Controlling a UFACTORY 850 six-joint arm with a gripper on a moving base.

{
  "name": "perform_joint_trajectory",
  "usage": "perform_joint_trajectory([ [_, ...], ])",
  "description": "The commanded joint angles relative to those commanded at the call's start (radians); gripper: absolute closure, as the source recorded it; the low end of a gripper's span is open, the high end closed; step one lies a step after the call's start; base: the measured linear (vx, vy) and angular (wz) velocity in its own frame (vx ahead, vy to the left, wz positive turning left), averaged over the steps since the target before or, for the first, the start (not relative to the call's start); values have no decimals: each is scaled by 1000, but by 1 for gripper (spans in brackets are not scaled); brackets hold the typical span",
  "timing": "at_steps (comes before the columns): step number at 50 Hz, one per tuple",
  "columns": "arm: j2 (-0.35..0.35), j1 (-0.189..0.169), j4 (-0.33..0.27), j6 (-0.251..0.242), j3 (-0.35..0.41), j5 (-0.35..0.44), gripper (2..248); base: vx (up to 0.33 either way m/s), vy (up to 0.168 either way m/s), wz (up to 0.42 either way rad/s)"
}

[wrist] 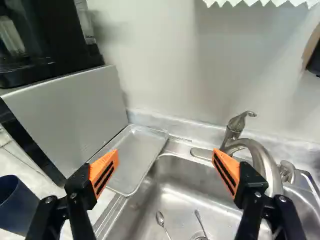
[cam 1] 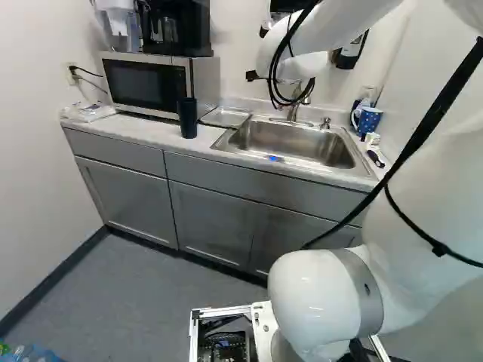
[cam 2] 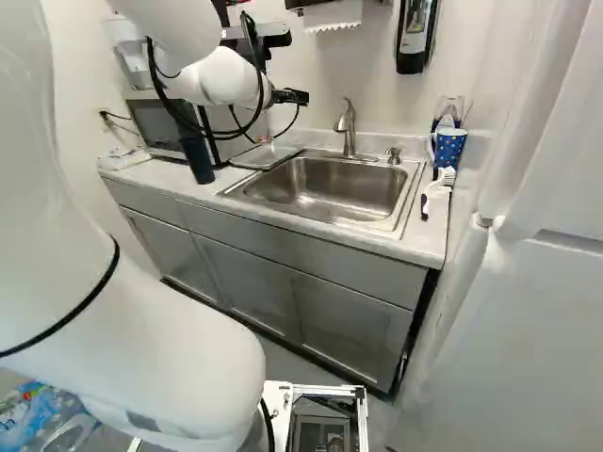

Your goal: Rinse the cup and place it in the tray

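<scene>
My gripper (cam 2: 290, 96) is seen only in part in the right base view, over the counter by the sink. In the wrist view the gripper (wrist: 165, 159) stands open, its orange pads wide apart with nothing between them. The dark blue cup (wrist: 17, 205) stands on the counter outside one finger, beside the microwave; it is also the dark cup (cam 1: 187, 118) in the left base view. A bare metal tray (wrist: 137, 152) lies between microwave and sink (wrist: 175, 192), ahead of the gripper. The faucet (wrist: 260, 155) rises beyond the other finger.
The microwave (cam 1: 147, 84) carries a black coffee maker (cam 1: 177, 29). Spoons (wrist: 160, 219) lie in the sink. A patterned blue mug (cam 2: 449, 146) and a white brush (cam 2: 438, 184) are right of the sink, with a soap dispenser (cam 2: 415, 33) on the wall above.
</scene>
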Motion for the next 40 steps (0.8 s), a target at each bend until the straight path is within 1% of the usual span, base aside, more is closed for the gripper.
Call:
perform_joint_trajectory([
  [17,0,0,0,0,0,0,3,31,-89,9],
  [40,0,0,0,0,0,0,3,0,1,-2],
])
